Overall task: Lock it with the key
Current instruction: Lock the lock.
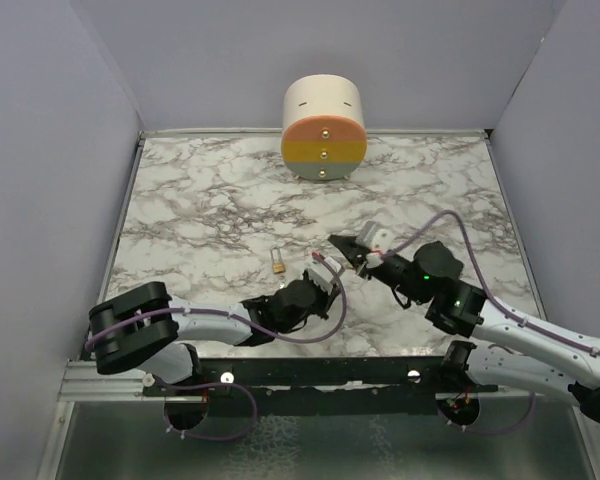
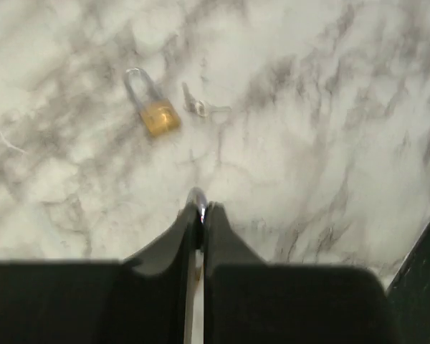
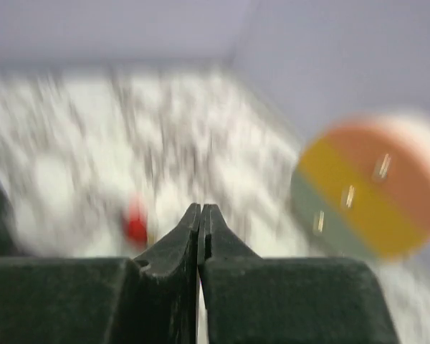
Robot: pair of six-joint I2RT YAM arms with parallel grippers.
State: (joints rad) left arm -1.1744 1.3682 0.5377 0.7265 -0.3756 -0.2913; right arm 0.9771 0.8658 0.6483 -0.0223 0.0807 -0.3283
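A small brass padlock [image 2: 158,115] lies flat on the marble table [image 1: 200,200], its steel shackle pointing away from my left gripper; it also shows in the top view as the padlock [image 1: 277,263]. Just right of it lies a small silvery key [image 2: 201,108]. My left gripper [image 2: 199,206] hovers short of both, shut on a rounded bit of shiny metal that looks like another key [image 2: 195,196]. My right gripper [image 3: 201,208] is shut with nothing in it; in the top view the right gripper [image 1: 338,243] sits right of the padlock, beside the left gripper [image 1: 320,264].
A round drum [image 1: 324,127] with orange, yellow and green bands stands at the back of the table against the far wall. The right wrist view is motion-blurred and shows that drum [image 3: 369,190] and a small red blob [image 3: 135,223]. Grey walls enclose the table.
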